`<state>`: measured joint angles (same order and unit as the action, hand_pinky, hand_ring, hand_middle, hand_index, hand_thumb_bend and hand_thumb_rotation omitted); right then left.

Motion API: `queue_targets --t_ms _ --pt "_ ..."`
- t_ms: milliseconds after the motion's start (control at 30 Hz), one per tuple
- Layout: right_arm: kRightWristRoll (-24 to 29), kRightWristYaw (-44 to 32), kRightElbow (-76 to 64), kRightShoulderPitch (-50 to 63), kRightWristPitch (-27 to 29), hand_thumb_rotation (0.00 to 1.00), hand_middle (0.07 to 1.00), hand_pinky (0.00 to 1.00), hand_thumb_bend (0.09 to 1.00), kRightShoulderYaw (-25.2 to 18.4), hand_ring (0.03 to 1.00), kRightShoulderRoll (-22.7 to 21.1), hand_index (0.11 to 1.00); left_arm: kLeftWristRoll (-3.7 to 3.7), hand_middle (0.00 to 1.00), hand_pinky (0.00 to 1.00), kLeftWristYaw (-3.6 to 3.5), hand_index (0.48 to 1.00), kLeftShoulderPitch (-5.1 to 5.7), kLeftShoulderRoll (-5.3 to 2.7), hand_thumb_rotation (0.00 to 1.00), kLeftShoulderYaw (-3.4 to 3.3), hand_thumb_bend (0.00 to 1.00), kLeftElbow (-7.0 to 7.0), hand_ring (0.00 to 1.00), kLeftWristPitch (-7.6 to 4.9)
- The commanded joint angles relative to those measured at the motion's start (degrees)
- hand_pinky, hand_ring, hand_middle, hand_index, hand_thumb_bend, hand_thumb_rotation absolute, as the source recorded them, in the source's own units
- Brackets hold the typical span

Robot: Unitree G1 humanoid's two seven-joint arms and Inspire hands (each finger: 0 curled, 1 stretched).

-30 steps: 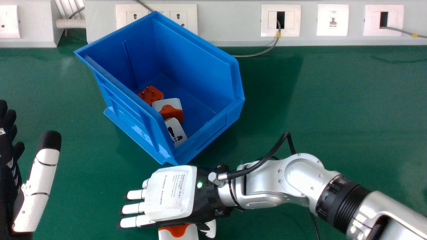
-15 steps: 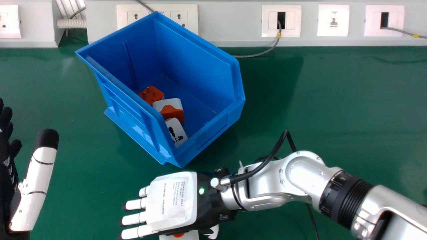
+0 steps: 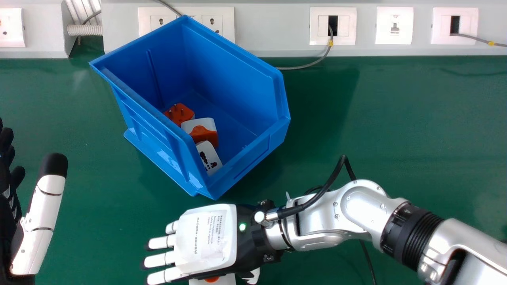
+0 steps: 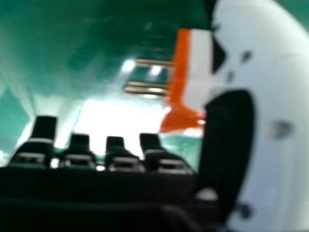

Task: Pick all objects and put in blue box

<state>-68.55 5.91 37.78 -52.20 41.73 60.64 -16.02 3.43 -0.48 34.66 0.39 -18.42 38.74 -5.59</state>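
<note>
In the head view my right hand [image 3: 208, 237] is at the bottom centre, back up, its fingers extended and apart. A white and orange adapter [image 3: 222, 280] shows partly from under its lower edge. The right hand view has that adapter [image 4: 193, 72], metal pins out, beside the thumb of my right hand [image 4: 227, 140]; the fingers are not curled round it. The blue box [image 3: 233, 79] holds an orange adapter [image 3: 180, 113], a white and orange adapter [image 3: 204, 132] and a white adapter [image 3: 210, 157]. My left hand [image 3: 39, 221] stands open at the left edge.
The green table [image 3: 396, 126] spreads around the box. Behind it a grey wall panel [image 3: 273, 27] carries sockets, and a grey cable [image 3: 309, 65] runs down from one onto the table. A black cable [image 3: 330, 180] arches over my right wrist.
My right hand has moved slightly toward the view's bottom and right, covering more of the adapter. The left hand has shifted a little to the left. The box and its contents have stayed put.
</note>
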Motion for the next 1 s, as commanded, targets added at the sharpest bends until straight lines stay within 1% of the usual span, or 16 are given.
queue_targets --t_ms 0,100,167,267,367,467,600,700,867,967 --pt "-2.82 -1.25 2.09 3.22 -0.14 0.05 0.985 0.88 0.577 2.97 0.983 -0.76 0.931 -0.04 1.00 0.96 0.54 1.000 0.19 -0.22 0.85 -0.23 0.67 1.17 1.00 -0.96" --pt "-3.81 -0.45 2.00 3.43 -1.06 0.05 0.991 0.88 0.569 3.95 0.989 -0.58 0.935 -0.08 1.00 0.96 0.46 1.000 0.28 -0.18 0.85 -0.33 0.67 1.38 1.00 -0.84" --pt "-3.58 -0.54 1.90 3.63 -1.44 0.05 0.995 0.88 0.568 4.22 0.991 -0.31 0.937 -0.14 1.00 0.96 0.43 1.000 0.16 -0.04 0.85 -0.50 0.67 1.22 1.00 -0.81" --pt "-2.45 -1.32 1.79 4.17 -1.47 0.05 0.991 0.88 0.574 3.78 0.985 -0.10 0.930 0.10 1.00 0.96 0.49 1.000 0.05 0.00 0.85 -0.47 0.68 1.14 1.00 -0.78" --pt "-2.16 -1.36 1.32 4.61 -1.20 0.05 0.986 0.87 0.577 3.75 0.980 -0.40 0.923 0.49 1.00 0.96 0.54 1.000 0.09 0.00 0.85 -0.34 0.68 1.30 1.00 -0.72" --pt "-1.56 -0.35 1.29 4.81 -0.26 0.05 0.973 0.85 0.588 3.51 0.966 -0.55 0.909 0.61 1.00 0.96 0.47 1.000 0.10 0.11 0.85 -0.37 0.69 1.02 1.00 -1.05" --pt "-0.64 -0.10 2.12 4.90 0.52 0.05 0.963 0.84 0.594 3.31 0.956 -0.47 0.891 0.73 1.00 0.96 0.38 1.000 -0.07 0.25 0.85 -0.40 0.67 1.00 1.00 -0.97" --pt "-0.32 -0.38 2.62 5.00 0.19 0.05 0.959 0.84 0.591 3.26 0.954 -0.24 0.887 0.66 1.00 0.96 0.32 1.000 -0.05 0.24 0.85 -0.33 0.67 0.99 1.00 -1.00" --pt "-0.51 -0.74 2.43 5.19 -0.33 0.05 0.958 0.84 0.590 3.33 0.956 -0.46 0.886 0.35 1.00 0.96 0.30 1.000 -0.22 0.30 0.85 -0.48 0.66 0.95 1.00 -0.83" --pt "-0.64 -1.11 2.30 5.20 -0.44 0.05 0.958 0.85 0.591 3.43 0.957 -0.55 0.888 0.42 1.00 0.96 0.36 1.000 -0.38 0.32 0.85 -0.49 0.67 0.96 1.00 -0.69"
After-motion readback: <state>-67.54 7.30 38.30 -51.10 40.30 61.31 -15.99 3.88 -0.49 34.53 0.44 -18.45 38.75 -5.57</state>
